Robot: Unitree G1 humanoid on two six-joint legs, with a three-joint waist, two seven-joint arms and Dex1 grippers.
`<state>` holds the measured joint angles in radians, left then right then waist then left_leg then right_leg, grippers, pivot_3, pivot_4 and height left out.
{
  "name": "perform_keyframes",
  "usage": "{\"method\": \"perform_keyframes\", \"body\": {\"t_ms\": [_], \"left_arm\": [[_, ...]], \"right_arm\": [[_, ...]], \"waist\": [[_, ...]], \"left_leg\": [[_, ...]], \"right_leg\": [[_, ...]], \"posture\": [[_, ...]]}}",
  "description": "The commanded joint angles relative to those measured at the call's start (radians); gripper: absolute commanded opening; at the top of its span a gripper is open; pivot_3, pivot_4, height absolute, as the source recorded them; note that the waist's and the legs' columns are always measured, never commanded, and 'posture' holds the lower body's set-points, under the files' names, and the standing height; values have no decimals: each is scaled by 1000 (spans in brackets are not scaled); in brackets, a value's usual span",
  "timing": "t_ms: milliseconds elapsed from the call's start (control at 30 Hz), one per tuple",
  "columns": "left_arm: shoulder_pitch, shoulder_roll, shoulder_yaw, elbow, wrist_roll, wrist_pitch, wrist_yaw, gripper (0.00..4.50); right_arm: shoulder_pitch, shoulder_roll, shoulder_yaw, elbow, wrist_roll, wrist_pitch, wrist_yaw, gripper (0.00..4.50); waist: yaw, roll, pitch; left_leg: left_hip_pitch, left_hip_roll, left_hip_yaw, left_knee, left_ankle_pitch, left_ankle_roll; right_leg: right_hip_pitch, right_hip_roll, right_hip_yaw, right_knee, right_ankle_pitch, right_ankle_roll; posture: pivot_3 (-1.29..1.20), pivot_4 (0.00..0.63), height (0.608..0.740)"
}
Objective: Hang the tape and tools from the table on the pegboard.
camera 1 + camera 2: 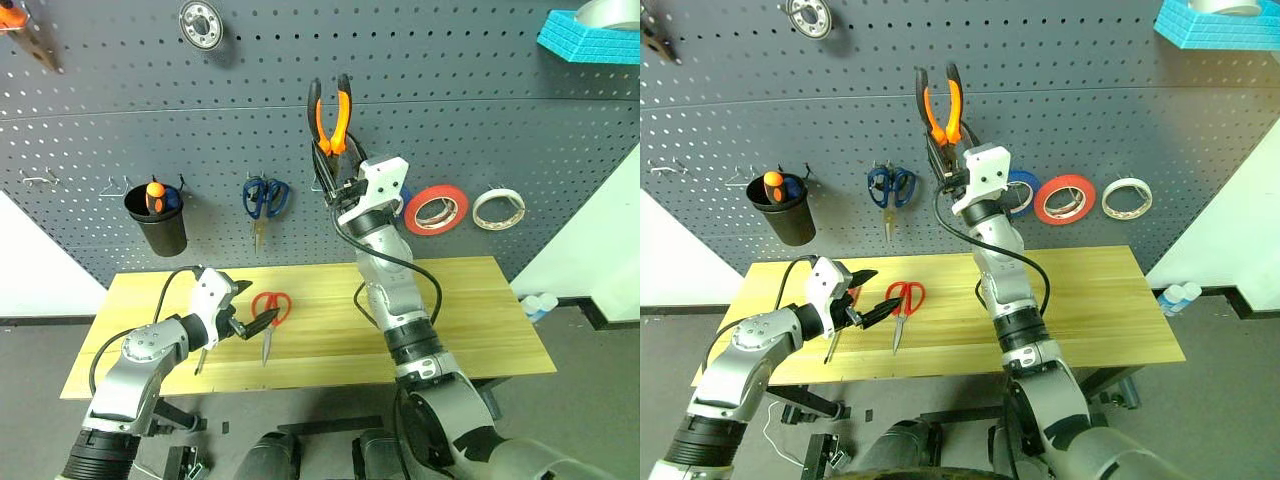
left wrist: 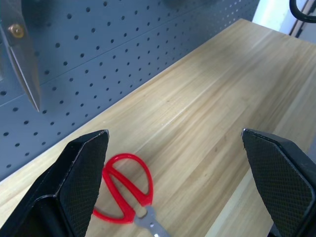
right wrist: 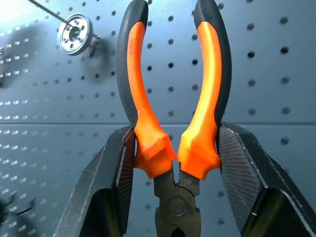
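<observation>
My right gripper (image 1: 331, 162) is raised against the pegboard (image 1: 470, 110) and shut on the pliers (image 1: 341, 115), handles pointing up. In the right wrist view both fingers clamp the orange-and-black handles (image 3: 206, 98) just above the pivot. The red-orange tape (image 1: 437, 191) hangs on the pegboard to the right of that gripper. Red-handled scissors (image 1: 270, 308) lie on the table (image 1: 460, 300), and my left gripper (image 1: 255, 322) hovers open just left of them, with nothing between its fingers (image 2: 84, 177). A slim screwdriver shaft (image 1: 200, 358) pokes out under the left hand.
On the pegboard hang a whitish roll (image 1: 498, 193), blue-handled scissors (image 1: 265, 198), a black cup (image 1: 162, 228) holding tools, and a round metal disc (image 1: 200, 25). A blue foam block (image 1: 590, 38) sits at the top right. A blue roll (image 1: 1024, 182) shows behind my right wrist.
</observation>
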<state>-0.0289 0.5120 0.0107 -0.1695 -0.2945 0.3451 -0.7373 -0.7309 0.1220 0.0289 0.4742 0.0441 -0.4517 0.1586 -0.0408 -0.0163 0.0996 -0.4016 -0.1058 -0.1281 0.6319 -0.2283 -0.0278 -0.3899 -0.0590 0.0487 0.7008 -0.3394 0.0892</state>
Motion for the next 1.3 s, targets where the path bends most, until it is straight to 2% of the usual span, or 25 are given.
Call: {"method": "perform_keyframes", "body": {"t_ms": [33,300,433,567,833,1067,1300], "left_arm": [[0,12,10,-45,-9,3,-1,4500],[21,14,17,-109,-22,43,9,4500],[20,-19,48,-173,-77,71,35,4500],[46,-42,92,-274,-151,112,70,4500],[124,-46,165,-419,-251,166,135,4500],[189,-41,157,-455,-268,169,155,4500],[177,-26,149,-430,-269,170,147,4500]], "right_arm": [[-90,33,-6,66,-34,-112,-72,2120],[-227,55,-12,324,-52,-256,-165,2120],[-302,65,-23,460,-55,-307,-196,2120],[-334,68,-29,519,-57,-338,-213,2120],[-360,54,-43,564,-53,-358,-207,2120],[-391,31,-56,594,-64,-360,-210,2120],[-429,11,-61,613,-95,-393,-281,2120]], "waist": [[-1,0,0],[-1,2,2],[6,5,12],[28,6,34],[30,5,74],[28,5,92],[29,5,92]], "left_leg": [[0,0,0,0,0,0],[3,1,0,-1,0,-1],[5,2,0,-3,1,-1],[8,2,0,-3,0,0],[7,2,0,-4,0,0],[6,3,0,-6,0,0],[2,3,0,-6,1,-1]], "right_leg": [[0,0,0,0,0,0],[1,1,1,1,0,-1],[3,2,1,1,0,-2],[6,2,1,1,-1,-3],[5,2,1,1,-1,-4],[3,2,1,0,-2,-6],[-1,2,0,0,-3,-6]], "posture": [[50,64,717],[110,95,717],[141,146,717],[149,180,717],[157,220,717],[156,214,717],[171,196,717]]}}
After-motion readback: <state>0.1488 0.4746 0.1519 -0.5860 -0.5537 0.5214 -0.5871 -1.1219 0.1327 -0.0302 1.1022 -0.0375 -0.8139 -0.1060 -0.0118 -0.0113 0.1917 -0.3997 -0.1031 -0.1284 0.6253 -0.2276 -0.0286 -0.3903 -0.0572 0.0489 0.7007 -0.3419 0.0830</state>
